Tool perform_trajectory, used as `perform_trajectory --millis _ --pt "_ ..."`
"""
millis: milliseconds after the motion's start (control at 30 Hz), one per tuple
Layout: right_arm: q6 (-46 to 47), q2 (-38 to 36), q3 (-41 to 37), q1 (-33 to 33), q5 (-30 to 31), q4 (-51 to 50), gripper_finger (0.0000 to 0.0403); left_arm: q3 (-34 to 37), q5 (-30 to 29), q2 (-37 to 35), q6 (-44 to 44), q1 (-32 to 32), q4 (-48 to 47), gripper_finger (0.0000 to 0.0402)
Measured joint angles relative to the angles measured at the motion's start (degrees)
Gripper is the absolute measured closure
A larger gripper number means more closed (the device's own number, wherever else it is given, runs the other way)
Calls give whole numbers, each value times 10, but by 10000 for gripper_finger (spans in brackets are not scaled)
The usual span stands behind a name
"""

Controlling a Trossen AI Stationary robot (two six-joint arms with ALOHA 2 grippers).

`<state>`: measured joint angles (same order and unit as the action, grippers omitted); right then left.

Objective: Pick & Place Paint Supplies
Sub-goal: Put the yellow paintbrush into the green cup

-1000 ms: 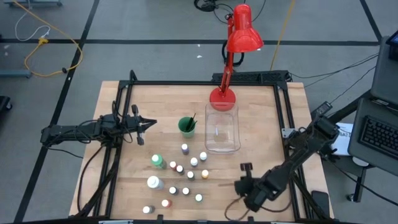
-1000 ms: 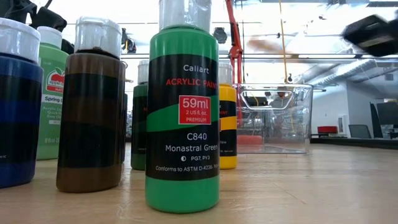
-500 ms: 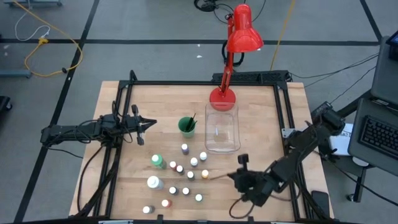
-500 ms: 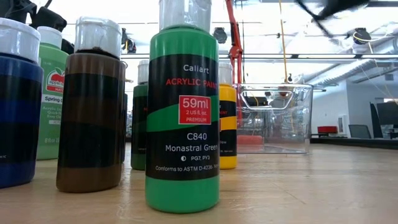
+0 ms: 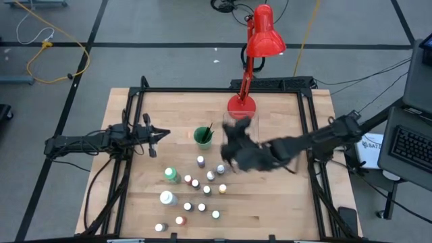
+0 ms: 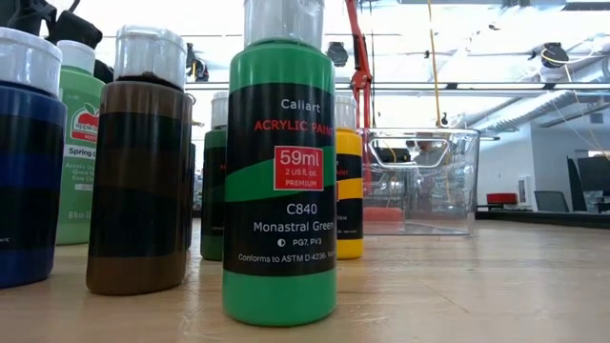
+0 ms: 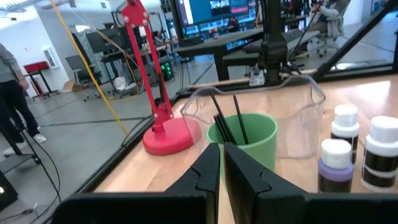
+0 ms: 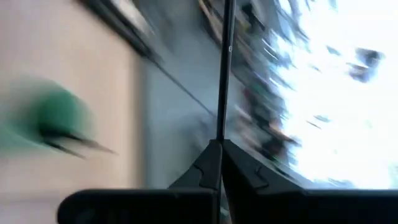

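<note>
Several white-capped paint bottles point(image 5: 195, 183) stand upright on the wooden table; the low view shows a green one point(image 6: 279, 191) and a brown one point(image 6: 140, 162) up close. A green cup point(image 5: 202, 137) holds dark brushes point(image 7: 225, 121). The clear bin point(image 5: 241, 143) sits to the cup's right. My right gripper point(image 5: 234, 147) hangs blurred over the bin's left part, shut on a thin dark brush point(image 8: 225, 68). My left gripper point(image 5: 159, 135) waits shut, left of the cup. My right gripper pinches the brush's thin dark handle point(image 8: 221, 134) between its two shut fingers. The handle runs straight out past the fingertips, along the fingers. The brush is lifted clear of the table. Its tip does not show.
A red desk lamp point(image 5: 251, 61) stands on its base point(image 5: 241, 105) just beyond the bin. A black frame point(image 5: 202, 90) borders the table. Bare wood lies right of the bottles toward the near edge. A person point(image 7: 12, 93) stands in the room beyond.
My right arm has swept fast from the table's near right part, up and toward the far left, and is now over the bin beside the cup. It has turned about on the way, carrying the brush. The bottles and cup have stayed put.
</note>
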<state>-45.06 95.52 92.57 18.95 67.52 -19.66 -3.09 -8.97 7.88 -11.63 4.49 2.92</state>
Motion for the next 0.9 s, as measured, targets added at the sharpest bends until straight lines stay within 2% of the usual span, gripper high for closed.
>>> perform_trajectory --millis 100,367,500,667,900 --pt "-147 37 4 -36 88 41 403 0 0 0 2 0 -17 376" --pt "-213 101 4 -108 58 10 403 0 0 0 28 0 -30 376" --pt "-312 126 4 -135 37 6 403 0 0 0 32 0 -34 376" --pt "-433 124 4 -148 10 3 403 0 0 0 29 0 -47 376" --pt "-522 125 4 -143 -13 31 403 0 -1 0 16 0 -47 376"
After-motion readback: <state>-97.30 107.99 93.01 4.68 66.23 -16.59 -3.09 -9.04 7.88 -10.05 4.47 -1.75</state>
